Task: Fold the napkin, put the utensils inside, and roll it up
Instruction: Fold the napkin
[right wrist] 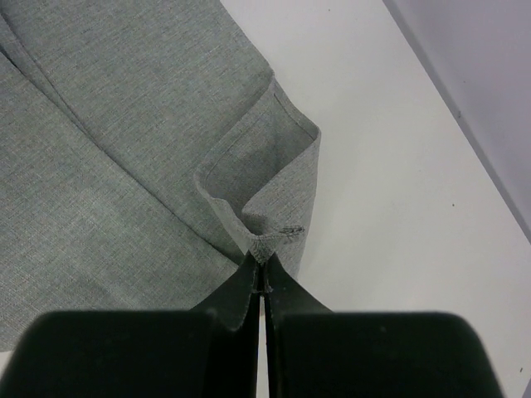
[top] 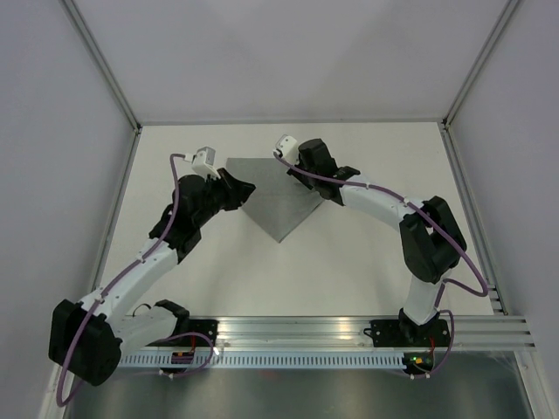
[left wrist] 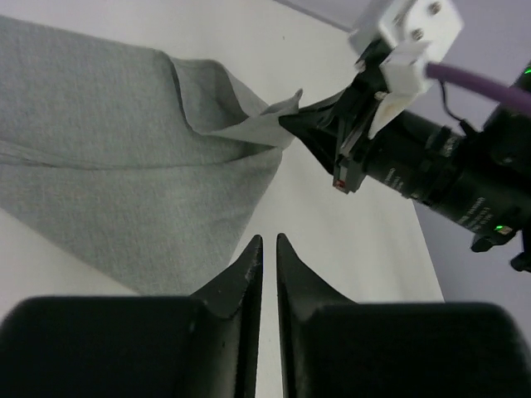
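The grey napkin [top: 278, 196] lies folded into a triangle with its point toward the arms. My right gripper [right wrist: 261, 264] is shut on its right corner, and the hem bunches up and curls just past the fingertips. The left wrist view shows that pinched corner lifted off the table by the right gripper [left wrist: 309, 126]. My left gripper [left wrist: 269, 240] hovers at the napkin's [left wrist: 124, 166] left edge [top: 247, 188]. Only a narrow gap separates its jaws, with bare table showing through and no cloth between them. The utensils are out of view.
The white table [top: 349, 262] is walled by white panels on the left, back and right. An aluminium rail [top: 349, 330] carrying both arm bases runs along the near edge.
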You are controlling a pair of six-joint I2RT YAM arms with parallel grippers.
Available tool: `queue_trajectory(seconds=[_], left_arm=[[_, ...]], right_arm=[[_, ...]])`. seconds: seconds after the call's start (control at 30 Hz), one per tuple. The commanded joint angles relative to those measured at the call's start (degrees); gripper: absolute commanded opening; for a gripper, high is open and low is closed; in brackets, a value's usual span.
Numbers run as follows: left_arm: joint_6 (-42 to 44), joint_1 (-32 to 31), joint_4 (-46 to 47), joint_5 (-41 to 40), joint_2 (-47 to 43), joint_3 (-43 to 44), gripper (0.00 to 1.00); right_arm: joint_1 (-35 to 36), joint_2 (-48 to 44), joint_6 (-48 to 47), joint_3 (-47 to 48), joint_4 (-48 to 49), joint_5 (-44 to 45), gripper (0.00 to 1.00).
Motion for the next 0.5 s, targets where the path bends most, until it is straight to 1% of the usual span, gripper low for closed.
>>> queue_trajectory(seconds=[0.0, 0.03, 0.07, 0.1, 0.13, 0.17, 0.2, 0.23, 0.27, 0.3, 0.33, 0.4, 0.47], left_arm=[[-9.88, -0.27, 16.9, 5.88, 6.84, -5.17, 0.14], [-11.29, -0.89, 20.41, 6.06, 8.62, -6.06, 0.09], [-14.35, -1.24, 26.71, 5.97, 10.55, -6.76, 0.08], [-15.95, -1.59, 30.16, 5.97, 13.09, -7.46, 0.07], [-17.44, -2.64, 32.72, 5.71, 17.81, -7.47, 0.02], [-19.89, -3.26, 38.23, 5.27, 20.82, -7.21, 0.02], [-21.13, -4.05, 40.2, 4.92, 23.29, -6.25, 0.02], [-22.28, -5.62, 41.78, 3.61, 28.36, -5.55, 0.02], [-24.64, -6.25, 46.15, 2.99, 30.76, -4.93, 0.02], [-27.27, -7.38, 48.37, 2.2, 35.31, -4.05, 0.02], [-27.3, -7.92, 51.0, 1.5, 37.18, -3.7, 0.02], [-30.45, -8.71, 53.92, 0.18, 40.87, -1.77, 0.02], [-32.04, -9.94, 54.19, -1.5, 45.43, 0.34, 0.02]], right_arm=[[-0.37, -0.42, 1.7, 2.68, -1.46, 0.93, 0.0], [-0.46, -0.51, 1.79, 2.6, -1.55, 0.84, 0.0], [-0.72, -0.86, 1.87, 2.6, -1.64, 0.66, 0.0], [-0.72, -0.86, 1.96, 2.51, -1.81, 0.66, 0.0], [-0.81, -0.95, 1.96, 2.6, -1.73, 0.75, 0.0], [-1.07, -0.86, 2.05, 2.68, -1.73, 0.75, 0.0], [-1.25, -0.86, 2.31, 2.95, -1.81, 0.66, 0.0], [-1.42, -0.6, 2.58, 3.12, -1.9, 0.57, 0.01], [-1.69, -0.69, 2.84, 3.65, -2.42, 0.31, 0.0], [-2.04, -0.77, 3.28, 3.83, -2.6, -0.04, 0.0], [-2.04, -0.77, 3.46, 3.83, -2.61, -0.04, 0.0], [-2.13, -0.95, 4.07, 4.09, -2.6, 0.31, 0.0], [-2.39, -0.95, 4.42, 4.97, -3.22, 0.66, 0.0]])
